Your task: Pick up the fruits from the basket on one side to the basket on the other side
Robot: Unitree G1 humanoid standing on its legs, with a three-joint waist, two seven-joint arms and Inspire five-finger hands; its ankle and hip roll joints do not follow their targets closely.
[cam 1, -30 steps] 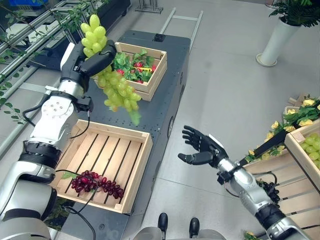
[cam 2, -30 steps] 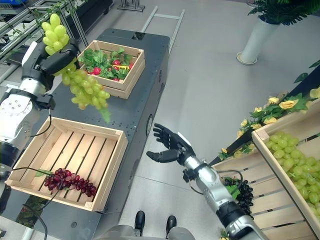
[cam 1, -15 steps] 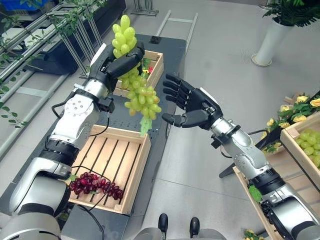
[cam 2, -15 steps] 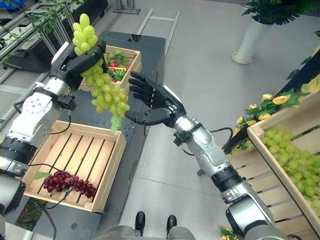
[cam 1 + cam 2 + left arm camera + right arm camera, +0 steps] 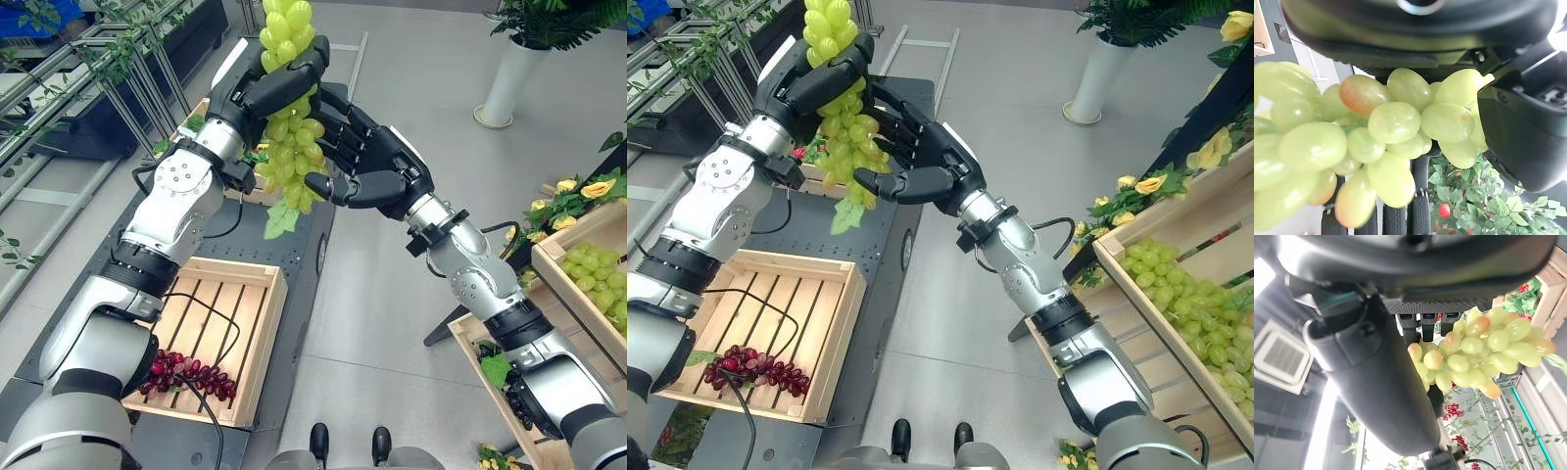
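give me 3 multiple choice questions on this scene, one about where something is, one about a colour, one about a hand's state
1. Where is the bunch of red grapes?
A. in the near wooden crate
B. in the right hand
C. on the floor

2. What colour is the bunch held up in the air?
A. purple
B. green
C. orange

3. What is the left hand doing?
A. hanging open with nothing in it
B. pressed flat on the dark table
C. shut on the green grapes

Answers:
1. A: the red grapes lie in a corner of the near wooden crate.
2. B: the green grapes are pale green.
3. C: the left hand has its fingers curled round the bunch, while the right hand is open beside it.
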